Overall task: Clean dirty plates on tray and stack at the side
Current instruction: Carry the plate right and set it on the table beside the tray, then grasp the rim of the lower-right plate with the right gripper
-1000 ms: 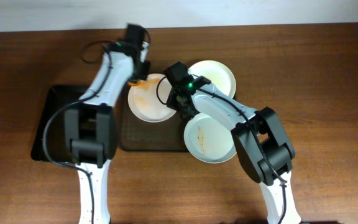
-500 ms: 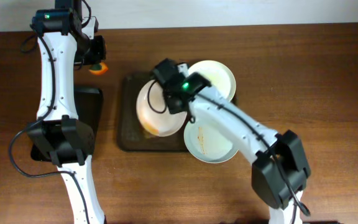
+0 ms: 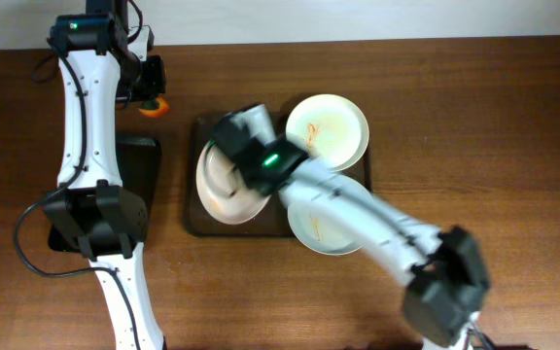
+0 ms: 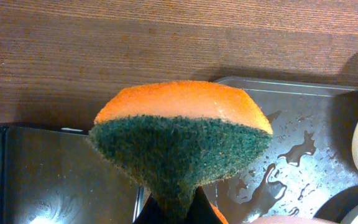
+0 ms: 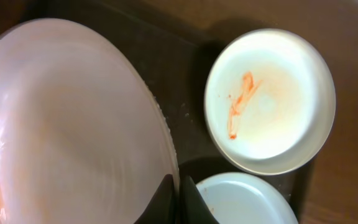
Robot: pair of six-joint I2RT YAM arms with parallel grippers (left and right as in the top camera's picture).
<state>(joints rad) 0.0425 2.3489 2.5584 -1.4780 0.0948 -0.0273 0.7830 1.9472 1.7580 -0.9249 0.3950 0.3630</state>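
The dark brown tray (image 3: 278,216) holds two plates. My right gripper (image 3: 246,165) is shut on the rim of a white plate (image 3: 220,190) with orange smears and holds it tilted over the tray's left end; the arm is blurred. In the right wrist view this plate (image 5: 67,124) fills the left side, with my gripper (image 5: 179,202) pinching its edge. A plate with an orange streak (image 3: 329,128) (image 5: 269,99) lies at the tray's far right. Another plate (image 3: 321,231) (image 5: 247,199) lies at the near right, partly under my arm. My left gripper (image 3: 151,97) (image 4: 178,208) is shut on an orange and green sponge (image 4: 182,134), away from the tray at the far left.
A glossy black tray (image 3: 142,175) (image 4: 48,174) lies left of the brown tray, partly under my left arm. A wet tray corner (image 4: 297,137) shows beyond the sponge in the left wrist view. Bare wooden table (image 3: 494,146) lies to the right.
My left gripper carried the sponge off the plate to the far left, then stayed still. My right gripper has taken the plate by its rim and lifted it, tilting it.
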